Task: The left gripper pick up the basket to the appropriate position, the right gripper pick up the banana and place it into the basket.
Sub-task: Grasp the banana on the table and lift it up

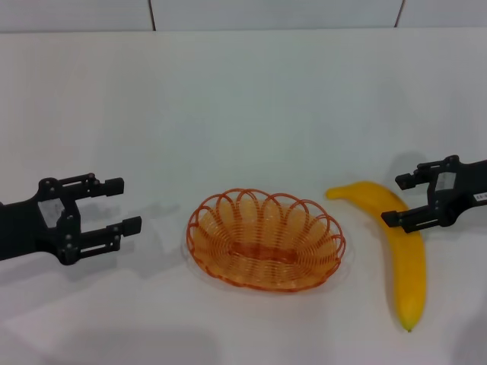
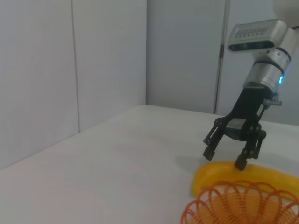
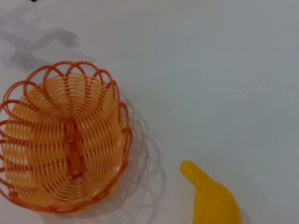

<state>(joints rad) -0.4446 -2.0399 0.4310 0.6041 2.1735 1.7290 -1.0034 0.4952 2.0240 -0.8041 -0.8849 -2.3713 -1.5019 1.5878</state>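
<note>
The orange woven basket (image 1: 265,240) stands empty on the white table in the head view, near the middle front. It also shows in the right wrist view (image 3: 63,137) and the left wrist view (image 2: 243,205). The yellow banana (image 1: 398,251) lies on the table to the right of the basket; it also shows in the right wrist view (image 3: 211,198) and the left wrist view (image 2: 233,175). My left gripper (image 1: 122,205) is open and empty, left of the basket and apart from it. My right gripper (image 1: 399,200) is open, just above the banana's upper part; it also shows in the left wrist view (image 2: 224,156).
The white table (image 1: 243,106) stretches back to a tiled wall (image 1: 274,14). Grey wall panels (image 2: 70,70) stand beyond the table's edge in the left wrist view.
</note>
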